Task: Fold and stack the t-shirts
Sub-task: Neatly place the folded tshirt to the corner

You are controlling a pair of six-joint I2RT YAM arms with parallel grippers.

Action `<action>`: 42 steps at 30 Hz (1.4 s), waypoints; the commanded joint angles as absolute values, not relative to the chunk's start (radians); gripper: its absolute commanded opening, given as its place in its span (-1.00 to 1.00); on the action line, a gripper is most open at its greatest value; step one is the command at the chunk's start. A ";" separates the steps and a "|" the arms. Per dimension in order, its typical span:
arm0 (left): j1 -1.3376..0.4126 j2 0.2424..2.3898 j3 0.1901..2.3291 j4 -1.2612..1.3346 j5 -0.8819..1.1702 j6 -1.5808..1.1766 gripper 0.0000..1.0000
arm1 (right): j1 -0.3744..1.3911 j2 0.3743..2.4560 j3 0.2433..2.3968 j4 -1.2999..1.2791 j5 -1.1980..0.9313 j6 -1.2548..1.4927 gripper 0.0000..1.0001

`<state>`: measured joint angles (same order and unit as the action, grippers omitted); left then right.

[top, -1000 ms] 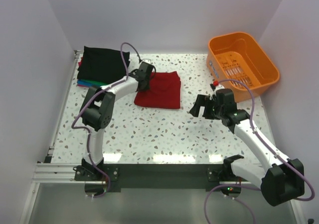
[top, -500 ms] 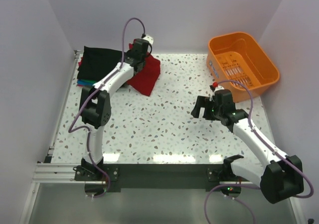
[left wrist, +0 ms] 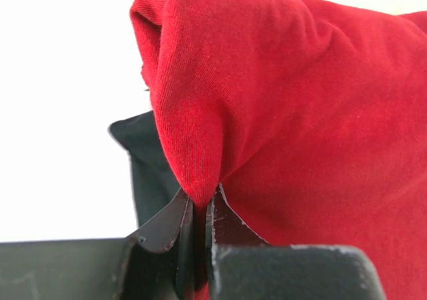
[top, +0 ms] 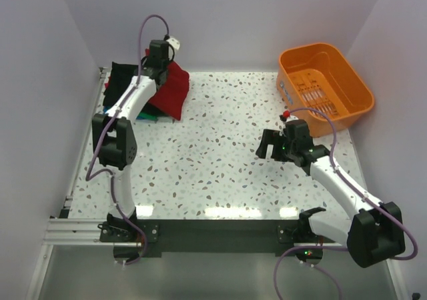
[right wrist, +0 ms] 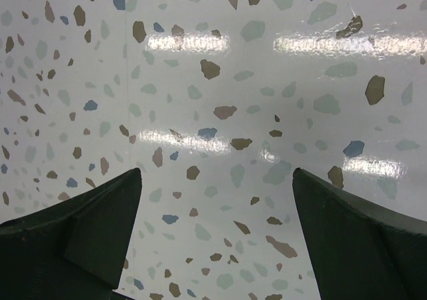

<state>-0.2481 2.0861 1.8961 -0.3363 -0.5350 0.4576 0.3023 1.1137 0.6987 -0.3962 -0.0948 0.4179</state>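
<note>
— Where is the red shirt (top: 172, 92)?
— At the far left edge of the table (top: 220, 160). The left gripper (left wrist: 199, 210) has its jaws pinched tight on a fold, and the shirt hangs against the stack (top: 127, 80) of folded shirts.
— And the right gripper (top: 269, 147)?
— Spread wide, holding nothing, over speckled tabletop near the basket (top: 313, 49).
— The basket?
— It sits in the far right corner, and its slotted floor shows.

We see a speckled terrazzo table (top: 227, 160), white with brown, grey and blue flecks, and its glossy surface throws back bright strips of light in the right wrist view (right wrist: 213, 113). An orange plastic basket (top: 353, 87) with a slotted floor sits at the table's far right corner, turned at an angle. Plain pale walls (top: 233, 20) rise along the table's far and side edges, and a metal rail (top: 73, 232) runs along its near edge.
</note>
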 commanded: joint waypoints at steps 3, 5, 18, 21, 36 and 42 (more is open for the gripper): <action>-0.183 1.924 1.931 -0.285 -0.499 0.488 -1.00 | 0.305 1.131 0.700 -0.367 -0.078 0.408 0.97; -0.161 1.904 1.927 -0.293 -0.470 0.482 -1.00 | 0.305 1.134 0.699 -0.365 -0.081 0.408 0.97; -0.003 1.902 1.873 -0.305 -0.295 0.419 -1.00 | 0.305 1.196 0.712 -0.354 -0.075 0.408 0.97; 0.000 1.950 1.867 -0.301 -0.296 0.413 -1.00 | 0.307 1.213 0.716 -0.356 -0.074 0.408 0.97; 0.140 2.134 1.957 -0.317 -0.408 0.247 1.00 | 0.305 1.203 0.727 -0.373 -0.071 0.422 0.97; 0.140 2.047 2.126 -0.472 -0.350 -0.028 1.00 | 0.305 1.128 0.736 -0.406 -0.081 0.428 0.97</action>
